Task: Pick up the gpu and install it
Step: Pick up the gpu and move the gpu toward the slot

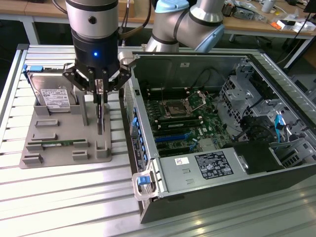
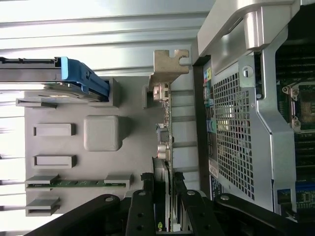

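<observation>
Gripper clenched on gpu over the grey holder

Gripper (image 1: pixel 100 92) has its jaws nearly together, pinching the top edge of the gpu (image 1: pixel 101 120), which stands upright on edge at the side of the holder (image 1: pixel 59 129) nearest the computer case (image 1: pixel 222 197); can't tell if its lower edge sits in the slot. Holder lies on the desk (image 1: pixel 64 197): green memory stick (image 1: pixel 57 143) in its front slot, hard drive (image 1: pixel 52 96) upright at its back. Case is just beside the holder, lid off, motherboard (image 1: pixel 182 118) inside.

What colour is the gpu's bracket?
Silver-beige; the gpu bracket shows best in the wrist view.
</observation>
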{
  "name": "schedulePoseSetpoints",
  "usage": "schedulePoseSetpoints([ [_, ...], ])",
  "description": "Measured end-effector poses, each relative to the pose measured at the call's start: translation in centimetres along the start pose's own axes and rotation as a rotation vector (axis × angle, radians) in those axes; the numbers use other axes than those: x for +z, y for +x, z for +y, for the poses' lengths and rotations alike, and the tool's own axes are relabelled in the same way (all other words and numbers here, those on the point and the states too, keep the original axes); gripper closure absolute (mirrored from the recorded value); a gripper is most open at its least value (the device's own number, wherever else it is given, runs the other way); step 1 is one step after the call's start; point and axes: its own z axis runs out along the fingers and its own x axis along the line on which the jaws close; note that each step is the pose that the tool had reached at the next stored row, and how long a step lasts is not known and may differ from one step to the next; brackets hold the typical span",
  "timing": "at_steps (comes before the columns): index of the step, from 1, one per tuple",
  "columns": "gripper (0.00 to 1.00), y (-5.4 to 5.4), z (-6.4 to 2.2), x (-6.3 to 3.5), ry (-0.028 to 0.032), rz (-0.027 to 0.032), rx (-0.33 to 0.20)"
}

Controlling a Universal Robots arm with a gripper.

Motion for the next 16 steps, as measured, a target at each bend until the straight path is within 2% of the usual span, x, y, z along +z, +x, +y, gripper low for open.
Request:
schedulePoseSetpoints([
  [16, 0.73, -0.02, 0.03, -0.83, 0.0001, 0.0002, 0.0],
])
